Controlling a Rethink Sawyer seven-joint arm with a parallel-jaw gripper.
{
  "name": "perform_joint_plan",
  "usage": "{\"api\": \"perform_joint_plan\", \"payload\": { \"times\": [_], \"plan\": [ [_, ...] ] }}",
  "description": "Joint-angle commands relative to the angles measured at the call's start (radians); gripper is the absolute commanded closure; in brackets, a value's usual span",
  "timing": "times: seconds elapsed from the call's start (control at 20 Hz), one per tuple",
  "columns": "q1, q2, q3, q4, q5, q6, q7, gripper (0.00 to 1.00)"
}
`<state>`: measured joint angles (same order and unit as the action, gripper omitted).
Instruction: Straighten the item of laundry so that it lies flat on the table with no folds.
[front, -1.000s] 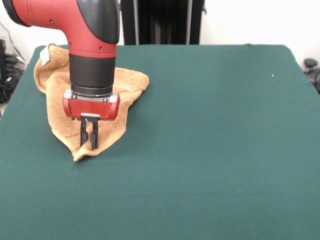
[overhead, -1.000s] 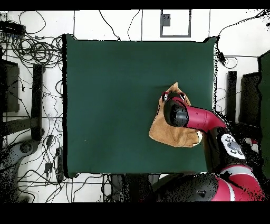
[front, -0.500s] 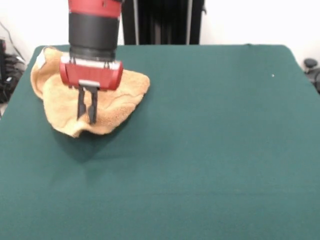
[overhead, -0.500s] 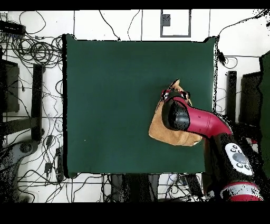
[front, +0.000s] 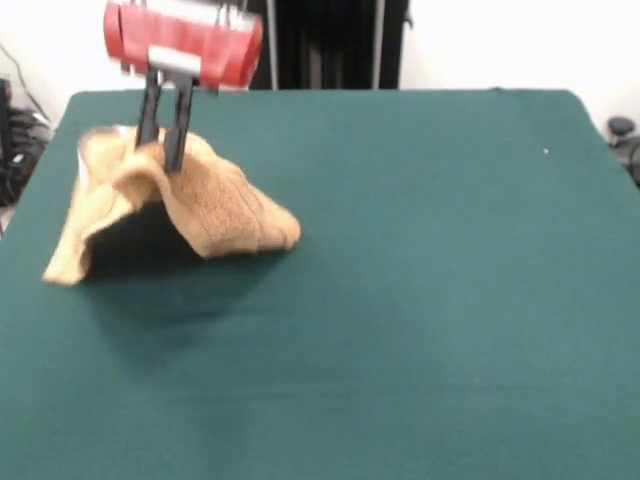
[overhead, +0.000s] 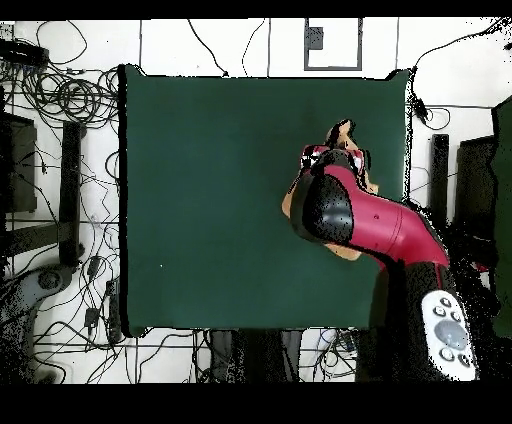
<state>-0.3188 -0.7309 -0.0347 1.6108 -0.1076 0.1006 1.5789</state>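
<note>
The orange-tan towel hangs like a tent from my gripper at the far left of the green table in the front view. The gripper is shut on a pinch of the cloth and holds it well above the table. One end of the towel trails down to the left, the other rests bunched on the table to the right. In the overhead view the red arm covers most of the towel, which shows only at its edges near the table's right side.
Cables and stands lie on the floor around the table. A black upright frame stands behind the table's far edge.
The gripper has risen with the towel pinched in it. The cloth that lay crumpled on the table now hangs lifted in the middle, with a shadow beneath.
</note>
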Motion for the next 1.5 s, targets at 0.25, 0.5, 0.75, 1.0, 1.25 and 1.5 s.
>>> {"api": "perform_joint_plan", "payload": {
  "times": [0.25,0.5,0.75,1.0,1.25,1.5],
  "plan": [
    [0.159,-0.314,-0.158,-0.051,0.117,0.587,0.226,1.00],
    [0.181,-0.362,-0.179,-0.093,0.095,0.699,0.207,1.00],
    [0.174,-0.356,-0.165,-0.014,0.094,0.573,0.221,1.00],
    [0.209,-0.320,-0.189,-0.047,0.081,0.555,0.283,1.00],
    [0.230,-0.232,-0.215,-0.061,0.080,0.384,0.345,1.00],
    [0.250,-0.189,-0.252,-0.080,0.091,0.303,0.351,1.00]
  ]
}}
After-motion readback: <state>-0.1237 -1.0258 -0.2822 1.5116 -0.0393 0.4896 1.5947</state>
